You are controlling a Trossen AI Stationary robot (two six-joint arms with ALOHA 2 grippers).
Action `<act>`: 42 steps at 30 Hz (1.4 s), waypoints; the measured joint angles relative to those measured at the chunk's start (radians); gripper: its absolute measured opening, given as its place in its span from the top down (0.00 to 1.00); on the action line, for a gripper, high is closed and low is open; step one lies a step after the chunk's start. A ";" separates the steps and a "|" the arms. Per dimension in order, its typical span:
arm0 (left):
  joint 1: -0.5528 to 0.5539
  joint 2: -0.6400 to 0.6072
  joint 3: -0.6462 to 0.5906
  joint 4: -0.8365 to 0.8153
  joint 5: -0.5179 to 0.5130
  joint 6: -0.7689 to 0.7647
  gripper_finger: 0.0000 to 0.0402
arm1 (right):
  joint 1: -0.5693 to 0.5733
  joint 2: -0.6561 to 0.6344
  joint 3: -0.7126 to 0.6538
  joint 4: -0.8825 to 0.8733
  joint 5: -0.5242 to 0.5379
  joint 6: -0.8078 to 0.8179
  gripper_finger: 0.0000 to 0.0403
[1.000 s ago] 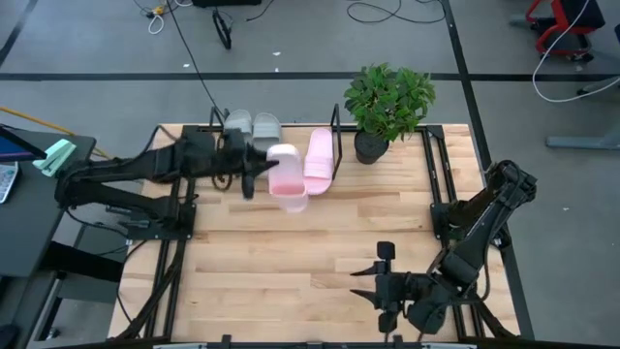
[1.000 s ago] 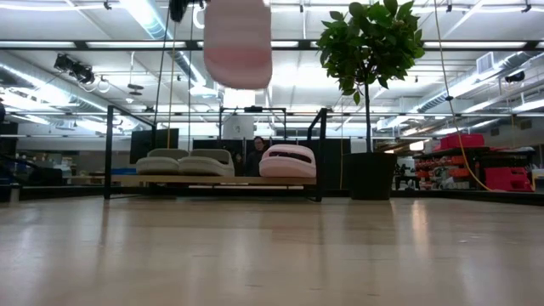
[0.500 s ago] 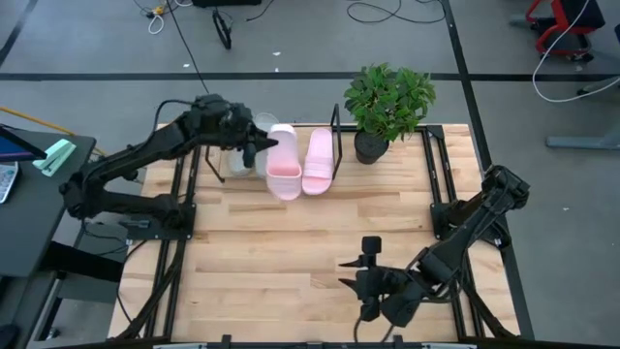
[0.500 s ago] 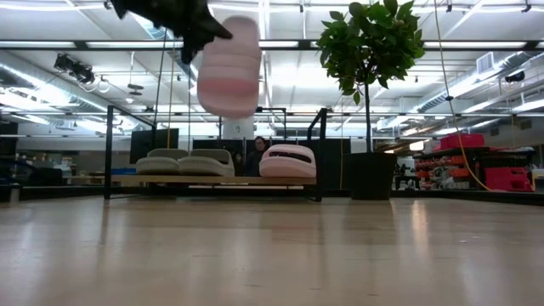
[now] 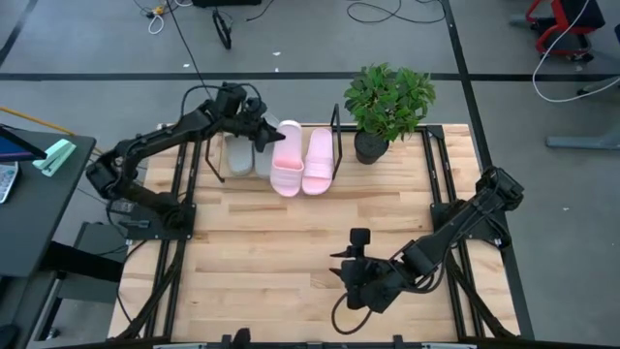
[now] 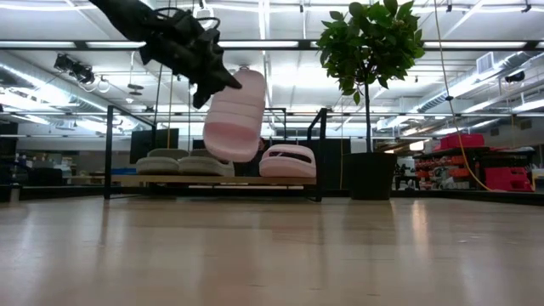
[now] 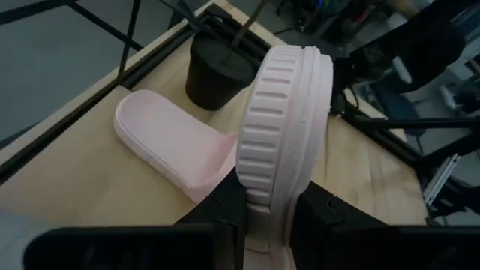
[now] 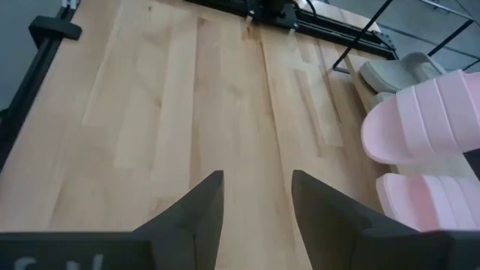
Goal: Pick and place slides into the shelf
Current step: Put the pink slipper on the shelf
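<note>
Held pink slide [image 5: 286, 162] is in the air over the shelf [image 6: 119, 179], top side facing the low camera, tilted with one end higher; it hangs just beside the second pink slide [image 5: 319, 160], which lies flat on the shelf board at the end nearest the plant. In the low view the held slide [image 6: 235, 116] sits above and between the sage pair and the seated pink one [image 6: 287, 161], not touching the board.

Left gripper [image 5: 263, 137] has its fingers pinched on the held slide's end; the left wrist view shows the ribbed sole edge [image 7: 281, 135] clamped between the 2 dark fingers [image 7: 225, 214], with the other pink slide [image 7: 169, 146] and the black pot [image 7: 223, 74] beyond.

2 sage slides [image 5: 247, 155] sit side by side on the shelf at the end away from the plant, partly under the left arm in the high view; the low view shows them flat on the board [image 6: 185, 162].

Potted plant [image 5: 387, 102] stands at the counter's far edge, just beside the shelf end.

Right gripper [image 5: 355, 271] hovers over the bare wooden counter [image 5: 291, 252] near its front, well apart from the shelf. Its fingers [image 8: 196, 210] are spread with nothing between them, pointed left across the counter.
</note>
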State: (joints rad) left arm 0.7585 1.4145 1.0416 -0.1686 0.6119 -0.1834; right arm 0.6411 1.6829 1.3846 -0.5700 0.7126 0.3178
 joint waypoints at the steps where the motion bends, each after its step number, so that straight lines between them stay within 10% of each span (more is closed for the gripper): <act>1: 0.005 0.010 0.000 0.018 0.010 -0.002 0.82 | -0.005 0.000 0.000 0.000 0.000 -0.005 0.60; 42: 0.086 0.289 0.000 0.279 0.131 0.011 0.81 | -0.135 -0.001 0.000 -0.006 -0.094 -0.059 0.60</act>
State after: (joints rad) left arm 0.8444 1.7035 1.0412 0.1104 0.7433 -0.1722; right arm 0.5060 1.6817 1.3846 -0.5758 0.6186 0.2590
